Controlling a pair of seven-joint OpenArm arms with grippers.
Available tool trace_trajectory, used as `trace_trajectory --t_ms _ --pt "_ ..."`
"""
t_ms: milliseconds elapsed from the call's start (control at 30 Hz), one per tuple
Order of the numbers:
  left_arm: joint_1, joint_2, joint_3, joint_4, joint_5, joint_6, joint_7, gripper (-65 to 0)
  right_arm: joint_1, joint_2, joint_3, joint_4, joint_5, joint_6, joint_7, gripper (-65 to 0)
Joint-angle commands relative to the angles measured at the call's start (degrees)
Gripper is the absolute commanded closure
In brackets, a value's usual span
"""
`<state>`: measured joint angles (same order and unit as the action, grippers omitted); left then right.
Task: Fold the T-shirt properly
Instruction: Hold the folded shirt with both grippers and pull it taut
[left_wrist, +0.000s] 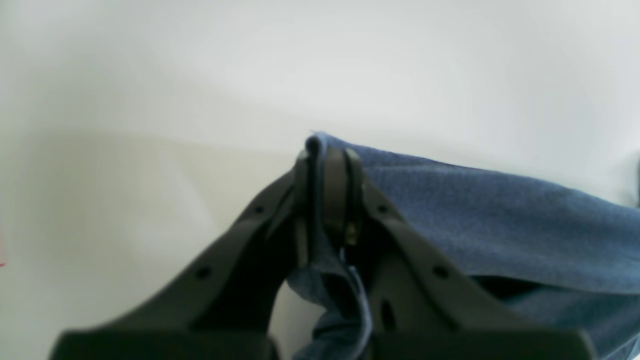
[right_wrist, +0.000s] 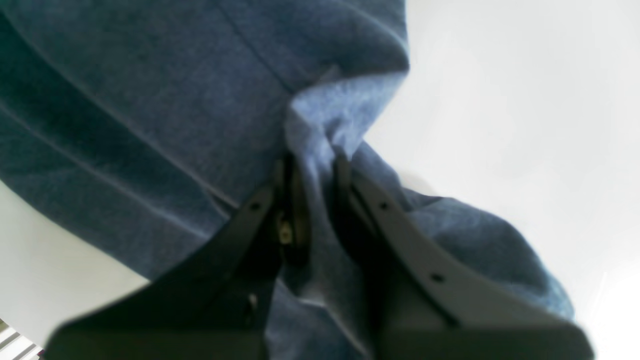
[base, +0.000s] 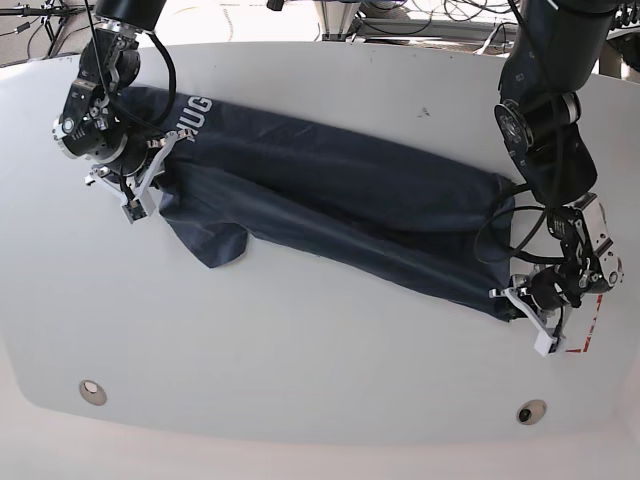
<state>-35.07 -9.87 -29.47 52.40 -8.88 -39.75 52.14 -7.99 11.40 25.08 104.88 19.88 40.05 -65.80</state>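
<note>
Pinching the T-shirt (base: 330, 190) in both my left gripper (left_wrist: 325, 150) and right gripper (right_wrist: 310, 165); uneven pulling could bunch the fold.

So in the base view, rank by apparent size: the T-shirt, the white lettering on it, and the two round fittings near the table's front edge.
1. T-shirt, by far the largest, stretched across the table.
2. White lettering, a short strip partly hidden.
3. Left round fitting and right round fitting: smallest, and they look alike, so no ranking between them.
</note>
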Motion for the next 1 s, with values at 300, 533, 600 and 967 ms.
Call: trace_trajectory --t_ms 300,533,600,967 --pt "3.03 -0.29 -1.08 18.15 -1.09 -0.25 12.26 -0.7 0.65 0.69 0.28 1.01 0.74 -0.05 0.88 -1.9" --pt "7.86 0.59 -0.81 27.82 -1.09 -0.25 17.09 -0.8 0.74 0.69 0.19 1.01 0.74 -0.05 0.88 -1.9" --pt "10.06 0.59 -0.72 29.58 -1.09 -0.25 17.09 -1.0 0.74 0.69 0.19 1.01 0.74 -0.05 0.88 -1.9" --pt "18.41 0.42 3.14 33.27 -1.01 -0.25 17.09 -1.0 0.74 0.69 0.19 1.01 0.56 -0.05 0.88 -1.9"
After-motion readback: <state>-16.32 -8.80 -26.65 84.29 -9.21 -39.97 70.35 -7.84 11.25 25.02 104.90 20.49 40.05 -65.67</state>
